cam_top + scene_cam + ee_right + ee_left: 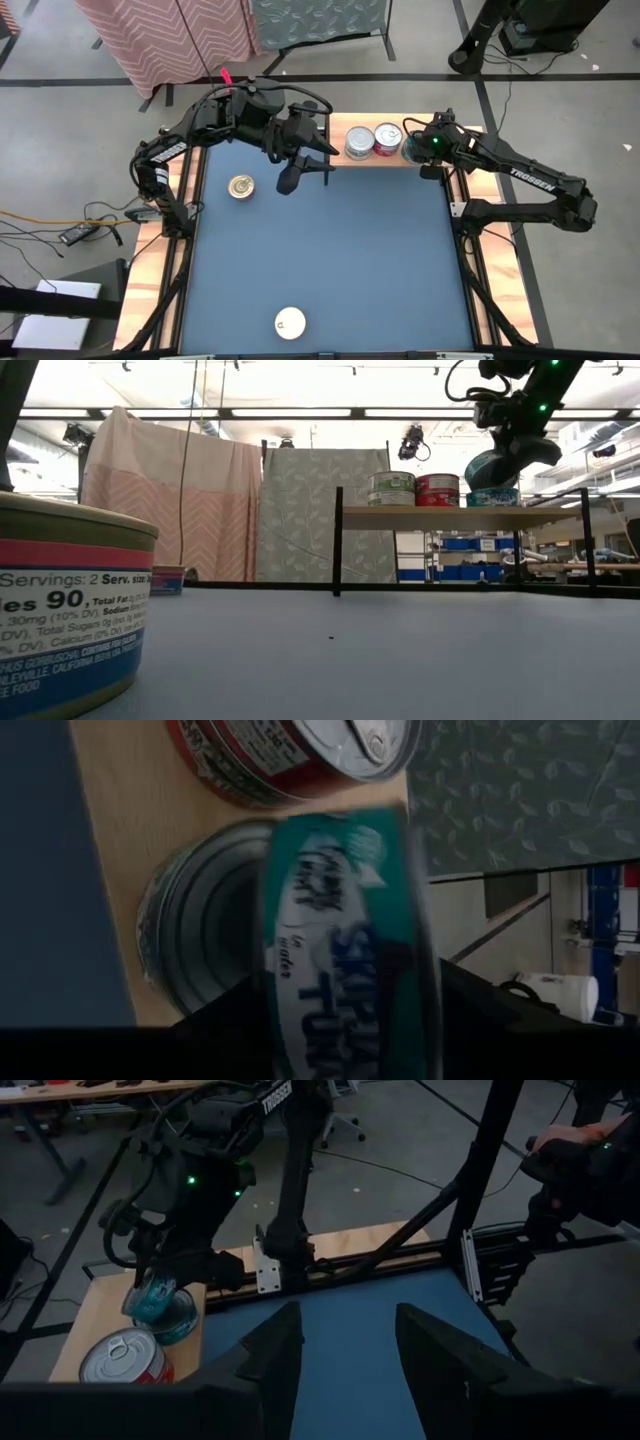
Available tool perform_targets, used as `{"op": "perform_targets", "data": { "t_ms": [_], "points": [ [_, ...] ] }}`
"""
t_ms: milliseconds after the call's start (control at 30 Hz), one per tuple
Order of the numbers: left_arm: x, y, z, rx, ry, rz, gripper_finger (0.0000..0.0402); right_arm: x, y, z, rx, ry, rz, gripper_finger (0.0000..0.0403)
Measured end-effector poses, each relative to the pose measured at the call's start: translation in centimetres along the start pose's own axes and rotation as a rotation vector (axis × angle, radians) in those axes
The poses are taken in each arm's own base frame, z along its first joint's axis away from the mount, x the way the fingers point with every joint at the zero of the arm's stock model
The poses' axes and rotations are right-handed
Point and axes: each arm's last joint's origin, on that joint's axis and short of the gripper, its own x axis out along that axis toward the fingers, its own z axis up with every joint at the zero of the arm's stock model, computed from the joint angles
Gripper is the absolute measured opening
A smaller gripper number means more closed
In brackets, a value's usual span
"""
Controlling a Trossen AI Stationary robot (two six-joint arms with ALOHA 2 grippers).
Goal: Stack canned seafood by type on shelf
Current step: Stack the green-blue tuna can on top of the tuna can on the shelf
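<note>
Teal tin (345, 950): held on edge in the right gripper (512, 460), just above a teal tin (492, 497) lying on the shelf (440, 515), beside the red tin (437, 490).
Step in hand: I judge it must tip flat and centre over the lower lid before letting go.
Right arm: reaches in over the shelf's right end, wrist bent down.
Left gripper (345, 1345): fingers apart, empty, poised over the blue table near the shelf's left end.
Loose tins: gold-lidded (240, 186); white-lidded (290, 322).
</note>
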Motion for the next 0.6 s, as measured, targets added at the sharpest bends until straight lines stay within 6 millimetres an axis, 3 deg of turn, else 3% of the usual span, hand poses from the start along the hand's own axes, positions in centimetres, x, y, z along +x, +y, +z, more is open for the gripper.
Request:
{"op": "perform_targets", "data": {
  "t_ms": [600],
  "points": [
    [0.03,0.0,-0.02,0.009,0.002,-0.001,0.0167,-0.44,0.34,-0.27,0.081,-0.048,0.095,0.0219]
  ]
}}
